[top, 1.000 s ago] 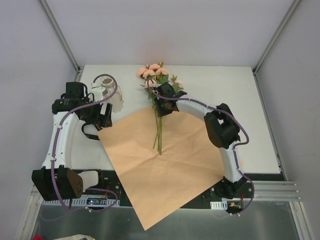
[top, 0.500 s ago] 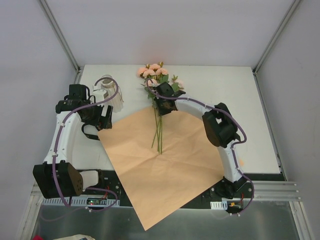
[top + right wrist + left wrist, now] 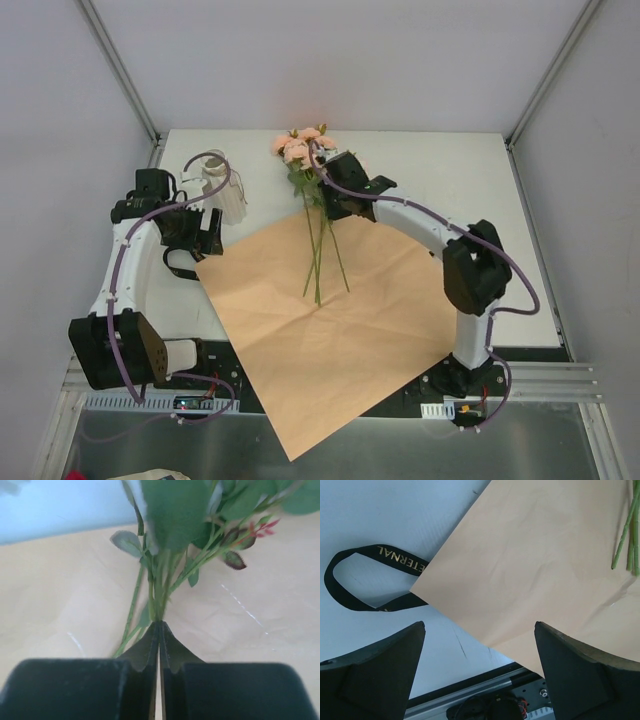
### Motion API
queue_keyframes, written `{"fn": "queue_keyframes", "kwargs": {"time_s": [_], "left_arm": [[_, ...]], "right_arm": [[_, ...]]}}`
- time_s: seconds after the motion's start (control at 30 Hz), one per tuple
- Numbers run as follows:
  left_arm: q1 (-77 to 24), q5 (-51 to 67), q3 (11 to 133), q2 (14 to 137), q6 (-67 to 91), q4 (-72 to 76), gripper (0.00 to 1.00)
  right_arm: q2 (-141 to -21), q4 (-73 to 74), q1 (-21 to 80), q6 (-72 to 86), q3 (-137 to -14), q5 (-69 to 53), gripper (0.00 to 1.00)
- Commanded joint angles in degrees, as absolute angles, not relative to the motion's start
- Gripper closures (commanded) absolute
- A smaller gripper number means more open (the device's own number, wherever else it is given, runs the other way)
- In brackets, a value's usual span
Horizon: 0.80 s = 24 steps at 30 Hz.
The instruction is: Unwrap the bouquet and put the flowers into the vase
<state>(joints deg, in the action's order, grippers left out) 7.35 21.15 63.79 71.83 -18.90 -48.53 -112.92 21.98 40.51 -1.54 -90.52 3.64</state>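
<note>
The bouquet is undone: its tan paper lies spread flat on the table. The flowers, peach-pink roses with green leaves, are held up off the table with their heads past the paper's far corner and their thin stems fanned over it. My right gripper is shut on the stems just below the leaves; in the right wrist view the stems run into the pinched gripper. The whitish vase stands at the far left. Beside it my left gripper hangs open, over the paper's left corner, holding nothing.
A black ribbon with gold lettering lies looped on the white table, partly under the paper's corner. The left arm's purple cable arcs over the vase. The paper's near corner overhangs the table's front rail.
The right gripper has closed on the stems and its arm has swung out to the right. One stem has splayed to the right. The left arm has barely shifted.
</note>
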Motion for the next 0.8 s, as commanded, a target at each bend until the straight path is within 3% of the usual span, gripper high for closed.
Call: {"fn": "queue_keyframes", "kwargs": {"time_s": [0.0, 0.23, 0.33, 0.43, 0.47, 0.57, 0.67, 0.77], "left_arm": [[10.01, 24.26, 67.06, 73.65, -15.03, -48.16, 0.09], [18.61, 26.89, 70.31, 75.76, -12.39, -47.64, 0.09], [20.03, 27.25, 70.23, 76.11, -12.92, -47.72, 0.09], [20.3, 27.6, 68.48, 75.33, -14.32, -47.64, 0.09], [20.3, 27.86, 68.03, 75.15, -15.02, -47.64, 0.09], [20.3, 28.12, 66.01, 74.97, -15.82, -47.46, 0.09], [20.3, 28.13, 64.87, 75.41, -16.26, -47.37, 0.09], [20.39, 28.13, 64.34, 75.5, -16.61, -47.37, 0.09]], "right_arm": [[-101.26, 16.08, 40.69, -0.18, -90.96, 3.43, 0.99], [-95.19, 10.56, 40.6, 3.95, -93.25, -2.0, 0.99], [-98.77, 19.45, 40.52, 3.17, -101.73, -1.59, 0.99], [-106.24, 29.06, 40.52, 1.41, -107.65, -1.05, 0.77], [-108.26, 29.7, 40.6, 1.15, -107.14, -1.49, 0.61], [-109.68, 26.9, 40.96, 0.7, -101.72, -3.07, 0.44], [-113.53, 27.41, 41.92, -1.75, -101.77, -4.3, 0.33], [-117.85, 30.85, 42.98, -4.3, -103.62, -3.78, 0.31]]}}
